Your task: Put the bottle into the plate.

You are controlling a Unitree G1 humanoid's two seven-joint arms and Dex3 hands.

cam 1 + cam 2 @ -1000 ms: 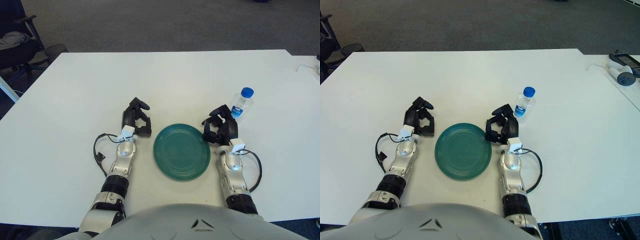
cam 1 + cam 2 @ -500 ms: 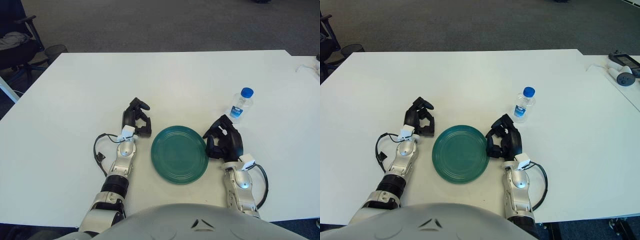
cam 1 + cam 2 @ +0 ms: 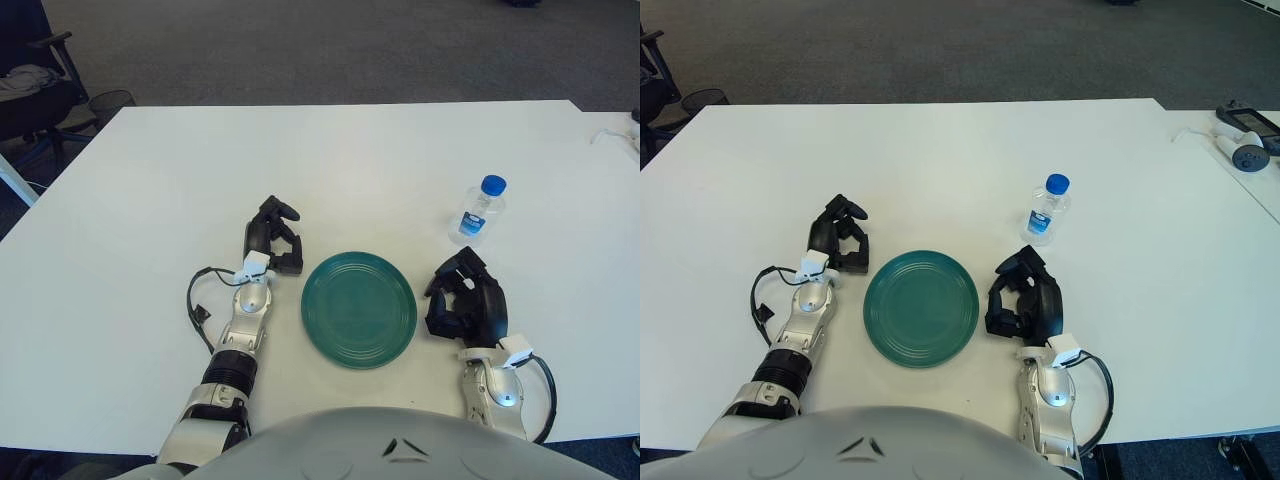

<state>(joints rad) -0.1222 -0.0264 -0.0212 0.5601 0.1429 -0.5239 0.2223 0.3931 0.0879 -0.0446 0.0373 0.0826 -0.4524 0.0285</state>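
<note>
The right hand (image 3: 468,308) has drawn back toward the robot, away from the bottle (image 3: 477,211), fingers curled on nothing. The plate (image 3: 359,308) has slid slightly left. The bottle stands upright on the counter (image 3: 350,170), beyond the plate's right edge, ungrasped. The left hand (image 3: 273,237) sits left of the plate, fingers curled, empty.
</note>
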